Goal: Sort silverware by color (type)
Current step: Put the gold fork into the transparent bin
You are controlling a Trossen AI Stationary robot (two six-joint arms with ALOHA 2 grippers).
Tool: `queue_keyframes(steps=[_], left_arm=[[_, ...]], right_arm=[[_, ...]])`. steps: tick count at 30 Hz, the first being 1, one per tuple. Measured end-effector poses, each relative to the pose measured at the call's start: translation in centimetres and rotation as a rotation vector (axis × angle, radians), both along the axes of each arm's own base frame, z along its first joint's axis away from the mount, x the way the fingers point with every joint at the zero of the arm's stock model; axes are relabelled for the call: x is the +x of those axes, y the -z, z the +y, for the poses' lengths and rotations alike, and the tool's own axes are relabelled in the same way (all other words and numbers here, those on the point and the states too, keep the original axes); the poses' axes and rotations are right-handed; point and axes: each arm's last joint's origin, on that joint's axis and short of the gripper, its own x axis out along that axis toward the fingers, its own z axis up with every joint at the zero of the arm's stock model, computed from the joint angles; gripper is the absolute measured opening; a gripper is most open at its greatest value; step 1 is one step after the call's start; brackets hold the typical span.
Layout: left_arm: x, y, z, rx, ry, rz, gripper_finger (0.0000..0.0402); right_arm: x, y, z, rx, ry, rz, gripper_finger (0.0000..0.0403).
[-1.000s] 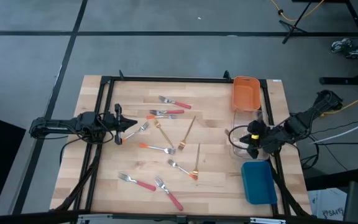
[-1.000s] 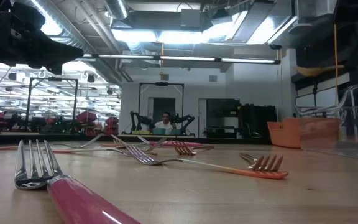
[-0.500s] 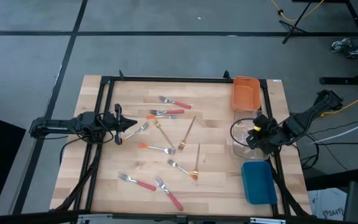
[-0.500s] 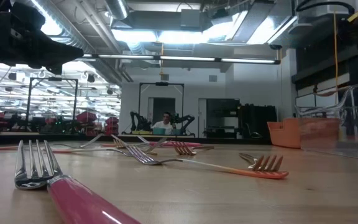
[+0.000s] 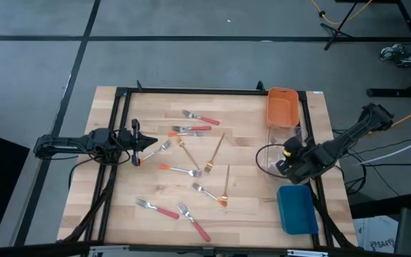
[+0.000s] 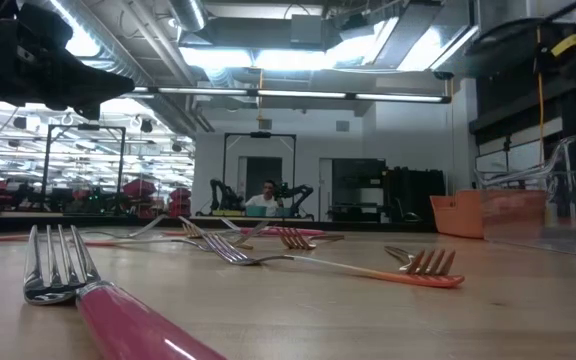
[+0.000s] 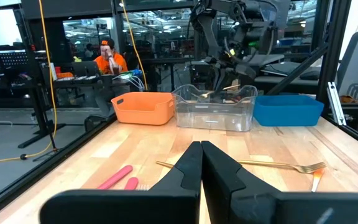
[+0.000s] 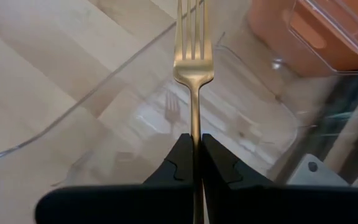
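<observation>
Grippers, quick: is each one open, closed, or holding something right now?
Left gripper: closed, holding nothing, at the table's left edge.
Right gripper: closed on a gold fork, above the clear bin.

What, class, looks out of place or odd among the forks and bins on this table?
Nothing stands out. The forks lie scattered but flat, the three bins sit in a row on the table's right, and the right hand holds a gold fork above the clear bin.
</observation>
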Motion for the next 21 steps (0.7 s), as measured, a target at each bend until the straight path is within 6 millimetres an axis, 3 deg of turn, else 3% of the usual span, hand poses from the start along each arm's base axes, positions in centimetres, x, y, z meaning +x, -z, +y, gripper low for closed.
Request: queue_keyframes(steps=[21], left_arm=[[0.0,0.0,0.0,0.0,0.0,0.0,0.0]], right_arm=[[2.3,3.3,1.6,-0.154,-0.002,0.218,0.0]])
